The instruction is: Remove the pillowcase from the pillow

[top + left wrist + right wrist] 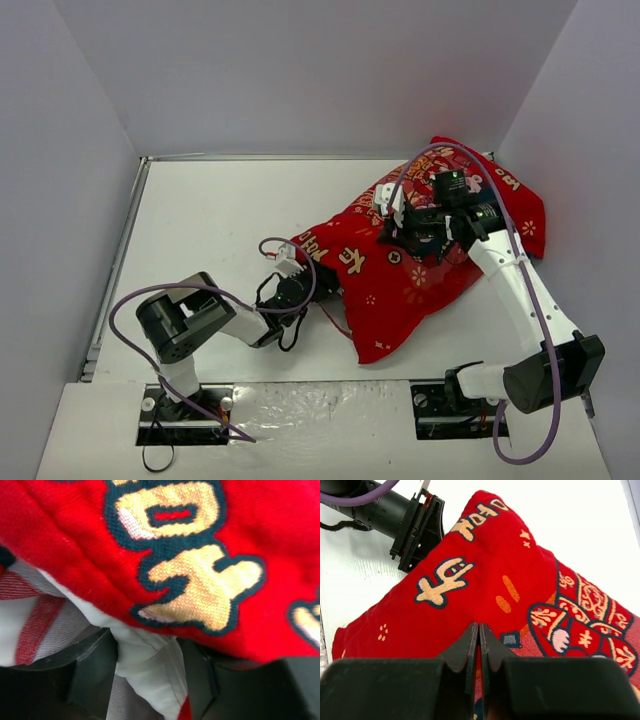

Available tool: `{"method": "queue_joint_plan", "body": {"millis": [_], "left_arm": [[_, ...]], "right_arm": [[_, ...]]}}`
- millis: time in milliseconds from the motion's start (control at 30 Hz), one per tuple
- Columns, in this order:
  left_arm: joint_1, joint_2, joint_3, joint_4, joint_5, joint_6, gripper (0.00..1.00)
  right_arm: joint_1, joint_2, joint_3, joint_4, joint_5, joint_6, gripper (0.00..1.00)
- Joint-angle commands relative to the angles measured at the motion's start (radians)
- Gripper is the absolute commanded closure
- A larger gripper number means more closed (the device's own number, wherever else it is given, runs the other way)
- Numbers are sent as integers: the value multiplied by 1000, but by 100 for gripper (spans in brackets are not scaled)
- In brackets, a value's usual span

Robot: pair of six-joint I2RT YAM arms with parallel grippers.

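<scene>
White, smooth tabletop [200, 220] between grey walls bears the plump, bright red woven pillowcase [400, 285] with gold characters, lying centre-right. At its left edge, the left gripper [305, 275] has its jaws apart around a fold of the plain white pillow [145, 655]; whether they pinch it I cannot tell. The right gripper [479, 630], jaws closed, presses its tips on the red cloth.

Red printed pillowcase [400, 290], diagonal, white pillow [142, 662] corner at its mouth

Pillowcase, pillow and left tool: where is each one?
pillowcase [420, 275]: top view, middle of its red printed front.
pillow [142, 655]: left wrist view, white corner poking out under the pillowcase.
left tool [297, 268]: top view, tips at the pillowcase's edge.
</scene>
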Motion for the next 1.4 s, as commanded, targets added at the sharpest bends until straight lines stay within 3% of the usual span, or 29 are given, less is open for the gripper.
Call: {"method": "queue_joint_plan", "body": {"millis": [0, 33, 167, 200, 300, 400, 433, 600, 833, 900, 1033, 1100, 1133, 1233, 1267, 1300, 1367], "left_arm": [[18, 23, 48, 113, 19, -9, 55], [19, 25, 45, 129, 17, -9, 57], [44, -13, 0, 159, 7, -6, 86], [50, -29, -16, 162, 8, 0, 97], [82, -147, -102, 119, 10, 28, 98], [106, -355, -170, -81, 14, 83, 98], [110, -485, -181, -240, 11, 100, 98], [128, -878, -210, -730, -44, 182, 98], [162, -1445, -227, -1273, -150, 172, 98], [163, -1548, -221, -1378, -180, 167, 98], [163, -1569, -187, -1447, -181, 178, 98], [163, -1529, -162, -1443, -159, 192, 98], [163, -1470, -132, -1443, -136, 207, 98], [163, -1333, -48, -1450, -95, 245, 98], [163, -1302, -24, -1464, -85, 255, 98], [163, -1253, -3, -1473, -81, 262, 98], [166, -1221, 46, -1499, -73, 276, 98]], "right_arm": [[13, -9, -21, 13, -1, 20, 100], [13, -10, -24, 14, 4, 21, 100], [11, -21, -50, 48, 42, 52, 100], [8, -22, -55, 63, 71, 90, 100], [-4, -30, -76, 141, 135, 175, 100], [-18, -26, -83, 227, 238, 256, 100], [-24, -19, -81, 270, 285, 274, 100], [-52, 17, -64, 362, 327, 349, 100], [-79, 80, -52, 410, 312, 443, 100], [-94, 94, -49, 416, 304, 463, 100], [-113, 112, -32, 415, 225, 490, 100], [-121, 140, 8, 416, 197, 567, 76], [-131, 158, 28, 416, 188, 605, 58], [-186, 250, 120, 413, 162, 798, 39], [-200, 273, 144, 411, 166, 890, 37], [-229, 315, 167, 411, 172, 921, 34], [-256, 343, 215, 414, 198, 990, 19]]}}
